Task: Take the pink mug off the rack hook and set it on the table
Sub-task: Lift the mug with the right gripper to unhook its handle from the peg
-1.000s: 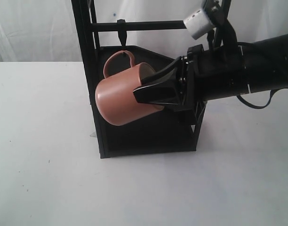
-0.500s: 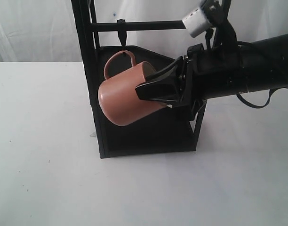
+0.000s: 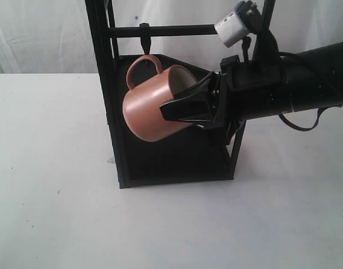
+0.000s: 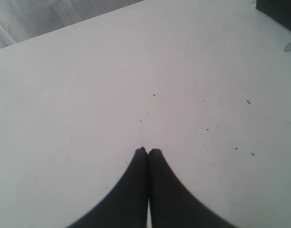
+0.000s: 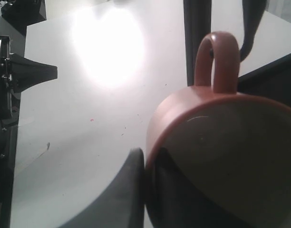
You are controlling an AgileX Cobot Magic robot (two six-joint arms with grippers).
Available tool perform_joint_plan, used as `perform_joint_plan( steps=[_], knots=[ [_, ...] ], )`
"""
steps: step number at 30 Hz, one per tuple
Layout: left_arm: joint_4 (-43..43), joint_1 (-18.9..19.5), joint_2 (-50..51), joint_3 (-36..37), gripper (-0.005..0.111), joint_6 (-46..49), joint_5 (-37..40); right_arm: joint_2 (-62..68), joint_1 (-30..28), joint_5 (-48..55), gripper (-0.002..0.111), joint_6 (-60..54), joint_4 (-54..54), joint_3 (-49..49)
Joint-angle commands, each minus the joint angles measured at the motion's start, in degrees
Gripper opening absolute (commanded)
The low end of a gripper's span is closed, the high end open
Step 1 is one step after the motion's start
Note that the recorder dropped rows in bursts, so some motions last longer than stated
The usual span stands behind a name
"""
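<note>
Exterior view first, from the left: the table point(image 3: 48, 168) runs wide, flat and white with a few dark specks, and pale white drapery point(image 3: 37, 33) hangs behind it as the backdrop. Near the middle stands the tall black rack point(image 3: 101, 84), and the rack hook point(image 3: 145, 42) points down from its top crossbar. Just beneath the hook's tip is the handle loop of the pink mug point(image 3: 149, 109); I cannot tell whether the two touch. The mug hangs tilted in the air in front of the rack, well clear of the tabletop, its cream mouth turned up and to the right. The right gripper point(image 3: 171, 107) reaches in from the right and is clenched on the mug's rim, one finger outside the wall and one inside, as the right wrist view confirms point(image 5: 146, 161). A white cylinder point(image 3: 232, 28) sits above that arm. In the left wrist view the left gripper point(image 4: 148, 151) hovers over bare table with its fingers pressed together on nothing.
</note>
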Motion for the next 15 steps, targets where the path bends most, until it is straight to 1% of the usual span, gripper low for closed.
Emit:
perform_joint_plan(
  steps=[1, 15],
  knots=[
    [-0.2, -0.5, -0.2, 0.0, 0.0, -0.6, 0.0, -0.2, 0.1, 0.8, 0.0, -0.6, 0.9, 0.5],
    [-0.2, -0.5, -0.2, 0.0, 0.0, -0.6, 0.0, -9.5, 0.1, 3.1, 0.0, 0.9, -0.3, -0.1]
  ],
)
